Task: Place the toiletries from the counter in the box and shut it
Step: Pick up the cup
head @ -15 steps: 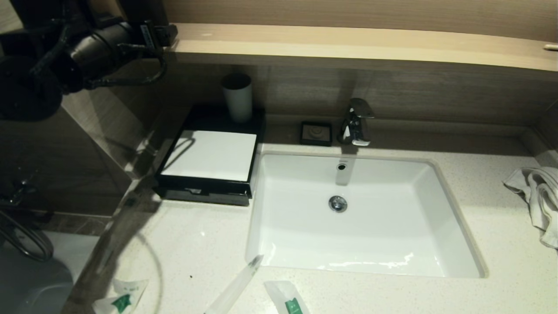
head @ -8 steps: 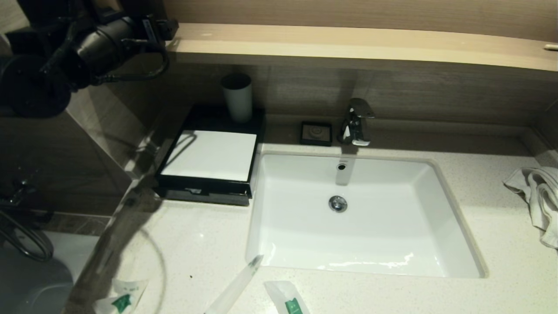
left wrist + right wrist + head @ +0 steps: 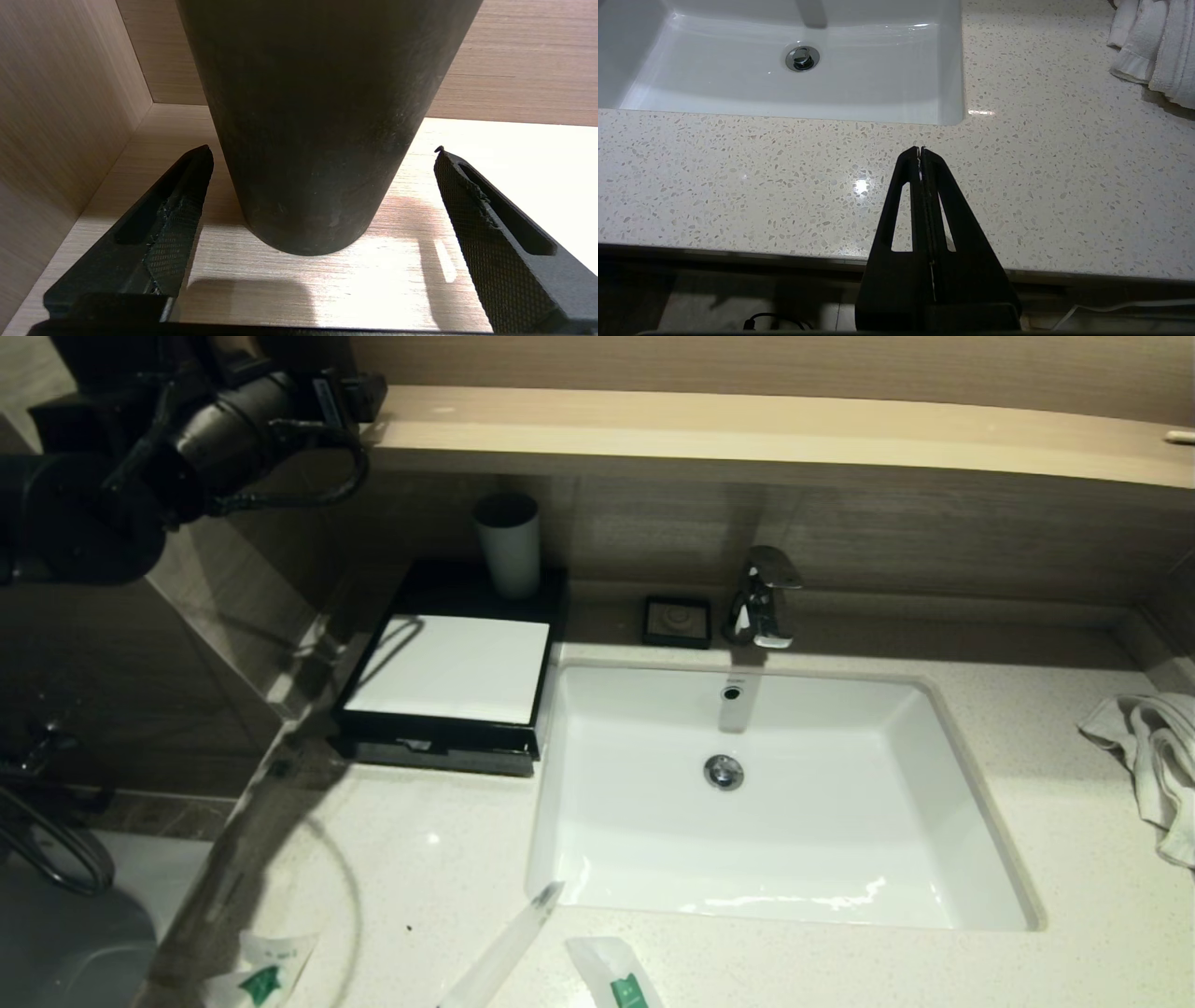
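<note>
Head view shows the box point(image 3: 451, 683) on the counter point(image 3: 1027, 952) at about 9 o'clock from the sink point(image 3: 775, 793); its drawer looks only slightly open, so I judge it must be pulled out before loading. Three toiletries lie at the near edge around 7 o'clock of the sink: two green-label sachets point(image 3: 266, 975), point(image 3: 616, 975) and one long stick point(image 3: 504, 947), probably placed there for an easy pick. One white cup point(image 3: 509, 543) stands on the box's rear.

The left gripper point(image 3: 322, 196) is spread wide on the wooden shelf point(image 3: 490, 154), around one black cup point(image 3: 317, 140) without touching it. The right gripper point(image 3: 920, 154) is pressed together, empty, parked over the counter's near edge. One towel point(image 3: 1148, 756) lies at 3 o'clock.
</note>
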`<state>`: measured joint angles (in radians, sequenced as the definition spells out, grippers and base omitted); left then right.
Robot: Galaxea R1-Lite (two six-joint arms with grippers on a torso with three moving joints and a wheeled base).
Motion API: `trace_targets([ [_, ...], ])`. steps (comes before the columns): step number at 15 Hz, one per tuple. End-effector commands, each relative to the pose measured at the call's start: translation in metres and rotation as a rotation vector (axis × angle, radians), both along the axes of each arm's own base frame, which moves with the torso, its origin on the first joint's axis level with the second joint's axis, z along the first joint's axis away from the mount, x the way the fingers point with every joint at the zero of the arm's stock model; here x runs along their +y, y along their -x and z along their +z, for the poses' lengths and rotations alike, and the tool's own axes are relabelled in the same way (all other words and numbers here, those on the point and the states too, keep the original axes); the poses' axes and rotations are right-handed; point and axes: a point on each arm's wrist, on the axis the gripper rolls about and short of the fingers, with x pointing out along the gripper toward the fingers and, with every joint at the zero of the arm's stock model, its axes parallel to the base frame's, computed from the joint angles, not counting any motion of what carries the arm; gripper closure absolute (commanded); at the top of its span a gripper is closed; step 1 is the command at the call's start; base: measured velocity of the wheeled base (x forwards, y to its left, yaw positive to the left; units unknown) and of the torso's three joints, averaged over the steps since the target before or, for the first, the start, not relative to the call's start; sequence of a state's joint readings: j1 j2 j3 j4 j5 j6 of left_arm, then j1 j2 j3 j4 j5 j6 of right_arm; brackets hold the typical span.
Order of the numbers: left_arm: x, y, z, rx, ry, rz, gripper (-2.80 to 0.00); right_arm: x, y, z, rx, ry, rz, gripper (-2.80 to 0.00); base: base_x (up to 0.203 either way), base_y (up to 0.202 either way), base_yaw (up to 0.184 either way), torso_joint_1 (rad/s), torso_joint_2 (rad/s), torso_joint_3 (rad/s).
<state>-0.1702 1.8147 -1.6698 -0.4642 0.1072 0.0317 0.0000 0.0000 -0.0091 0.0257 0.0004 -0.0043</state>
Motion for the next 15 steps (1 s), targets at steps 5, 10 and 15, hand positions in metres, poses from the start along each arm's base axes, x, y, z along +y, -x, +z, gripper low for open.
trace_targets([
  [5,-0.001,-0.008,-0.004,-0.02,-0.037,0.019,-2.8,0.0,0.0,0.0,0.0,0.0,0.001,0.0,0.0,0.0,0.0,0.0,0.0,0.0],
  [10,-0.001,-0.013,0.005,-0.059,-0.028,0.036,-2.8,0.0,0.0,0.0,0.0,0.0,0.001,0.0,0.0,0.0,0.0,0.0,0.0,0.0],
  [15,-0.001,-0.016,0.005,-0.061,-0.026,0.041,-2.8,0.0,0.0,0.0,0.0,0.0,-0.002,0.0,0.0,0.0,0.0,0.0,0.0,0.0],
])
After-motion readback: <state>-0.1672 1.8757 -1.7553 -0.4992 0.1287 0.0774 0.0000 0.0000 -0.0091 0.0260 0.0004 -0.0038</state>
